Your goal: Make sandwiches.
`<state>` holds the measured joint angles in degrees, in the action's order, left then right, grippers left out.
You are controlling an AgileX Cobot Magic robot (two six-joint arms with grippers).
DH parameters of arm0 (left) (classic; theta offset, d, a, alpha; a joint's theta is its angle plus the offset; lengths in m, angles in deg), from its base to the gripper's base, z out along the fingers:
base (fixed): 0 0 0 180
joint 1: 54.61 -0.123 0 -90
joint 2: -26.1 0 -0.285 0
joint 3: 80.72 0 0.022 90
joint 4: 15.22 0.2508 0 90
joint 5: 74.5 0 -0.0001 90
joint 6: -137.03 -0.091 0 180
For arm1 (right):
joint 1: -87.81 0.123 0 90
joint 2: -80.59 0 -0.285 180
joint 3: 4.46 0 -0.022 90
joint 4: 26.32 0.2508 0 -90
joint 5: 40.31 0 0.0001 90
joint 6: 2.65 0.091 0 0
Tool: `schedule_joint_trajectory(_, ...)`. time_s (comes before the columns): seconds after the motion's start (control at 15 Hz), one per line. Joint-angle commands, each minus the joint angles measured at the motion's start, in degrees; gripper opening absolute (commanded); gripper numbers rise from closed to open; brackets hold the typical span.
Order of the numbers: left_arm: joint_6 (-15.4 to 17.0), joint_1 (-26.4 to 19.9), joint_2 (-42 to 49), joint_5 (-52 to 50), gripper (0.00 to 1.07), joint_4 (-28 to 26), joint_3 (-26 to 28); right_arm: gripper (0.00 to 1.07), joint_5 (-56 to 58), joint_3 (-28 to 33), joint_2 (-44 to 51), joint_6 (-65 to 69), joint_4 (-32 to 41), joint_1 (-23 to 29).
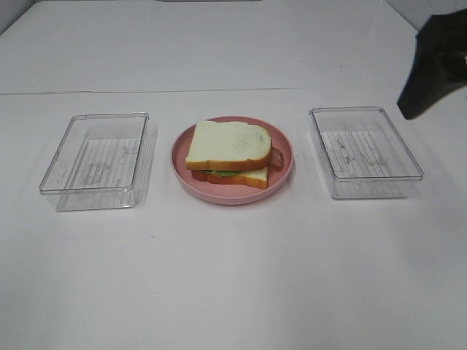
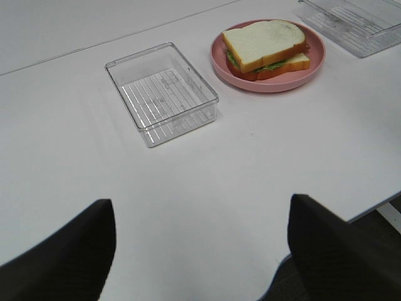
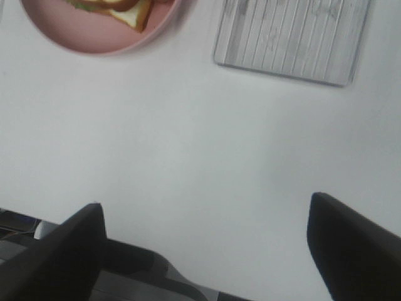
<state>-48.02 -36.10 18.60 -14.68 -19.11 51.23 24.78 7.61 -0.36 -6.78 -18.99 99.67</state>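
White tabletop point(image 1: 233, 292) fills the workspace, with a faint seam running across it behind the objects. At its centre sits a pink plate point(image 1: 281, 175) carrying one assembled sandwich point(image 1: 228, 144): a white bread slice with brown crust on top, a second slice underneath, green lettuce and a reddish strip showing at the edges between them. The top slice sits slightly askew on the lower one. A clear plastic tray point(image 1: 95, 157) stands just left of the plate, and a second clear tray point(image 1: 365, 149) stands to its right; both have ribbed floors and hold nothing. Neither tray touches the plate. The left gripper point(image 2: 200, 251) hangs over bare table near the front edge, well apart from the left tray, jaws spread wide and gripping nothing. The right gripper point(image 3: 203, 251) is likewise over bare table by the edge, jaws spread wide, holding nothing
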Motion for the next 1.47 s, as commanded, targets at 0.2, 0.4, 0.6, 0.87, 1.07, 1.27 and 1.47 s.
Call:
schedule_joint_trajectory(0.2,-0.1,0.1,1.2,-0.1,0.73,-0.5,-0.2,0.82,1.4,19.3,25.3,-0.9,-0.3,0.2)
schedule_joint_trajectory(0.4,-0.1,0.1,1.2,-0.1,0.73,-0.5,-0.2,0.82,1.3,26.8,39.6,-3.2,-0.3,0.2)
schedule_joint_trajectory(0.6,-0.1,0.1,1.2,-0.1,0.73,-0.5,-0.2,0.82,-1.7,33.2,56.7,-6.0,-1.2,0.2)
schedule_joint_trajectory(0.87,-0.1,0.1,1.2,-0.1,0.73,-0.5,-0.2,0.82,-2.9,35.5,65.9,-4.7,-0.9,0.2)
schedule_joint_trajectory(1.07,-0.1,0.1,1.2,-0.1,0.73,-0.5,-0.2,0.82,-4.0,36.2,66.7,-4.6,-1.5,0.2)
schedule_joint_trajectory(1.27,-0.1,0.1,1.2,-0.1,0.73,-0.5,-0.2,0.82,-4.0,36.1,66.7,-4.6,-1.4,0.2)
schedule_joint_trajectory(1.47,-0.1,0.1,1.2,-0.1,0.73,-0.5,-0.2,0.82,-4.0,36.1,66.7,-4.6,-1.4,0.2)
